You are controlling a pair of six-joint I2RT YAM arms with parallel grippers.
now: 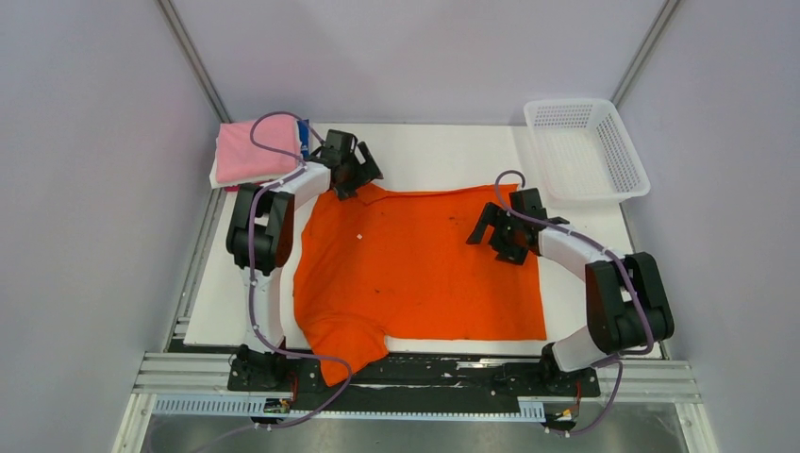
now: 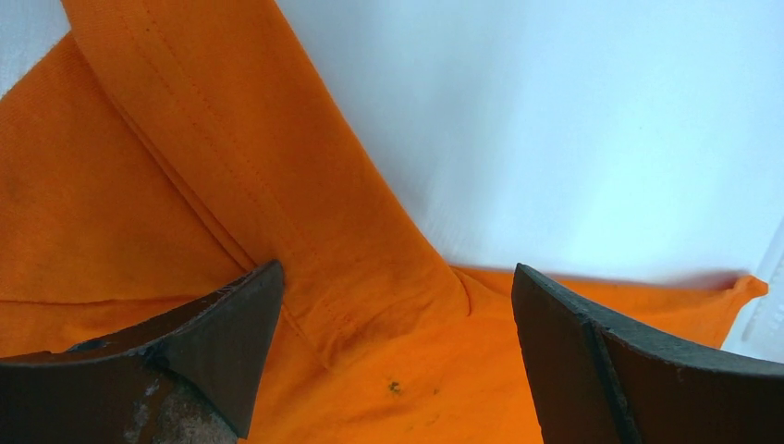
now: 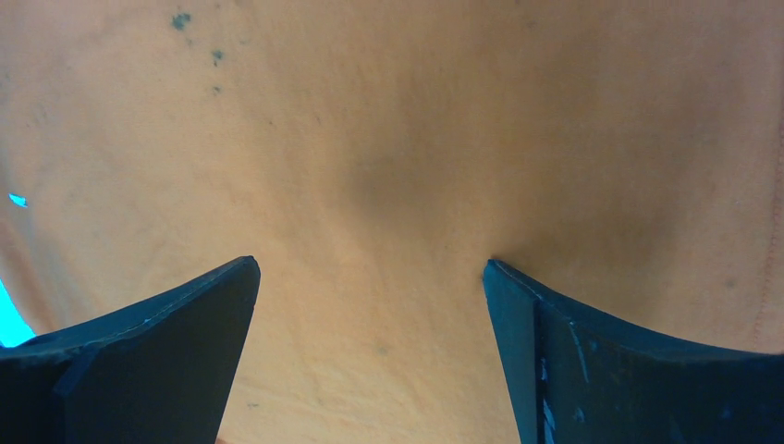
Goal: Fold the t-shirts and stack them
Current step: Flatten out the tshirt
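Between pale walls [image 1: 425, 57], a white table [image 1: 453, 151]; orange t-shirt [image 1: 425, 274] spread flat.

The orange shirt [image 1: 425, 264] is matt knitted cloth with a fine grain, stitched seams and small dark specks. The table [image 1: 443, 151] under the shirt is a smooth, matt white board. At the shirt's far left corner, the pink shirt [image 1: 247, 151] is soft matt cloth. Past its far right corner, the basket [image 1: 625, 151] is white moulded plastic mesh. The fingers [image 2: 217, 338] of my left gripper [image 2: 398, 268] are dark, matt and scuffed pale; my right gripper [image 3: 370, 261] looks alike, lightly scratched.
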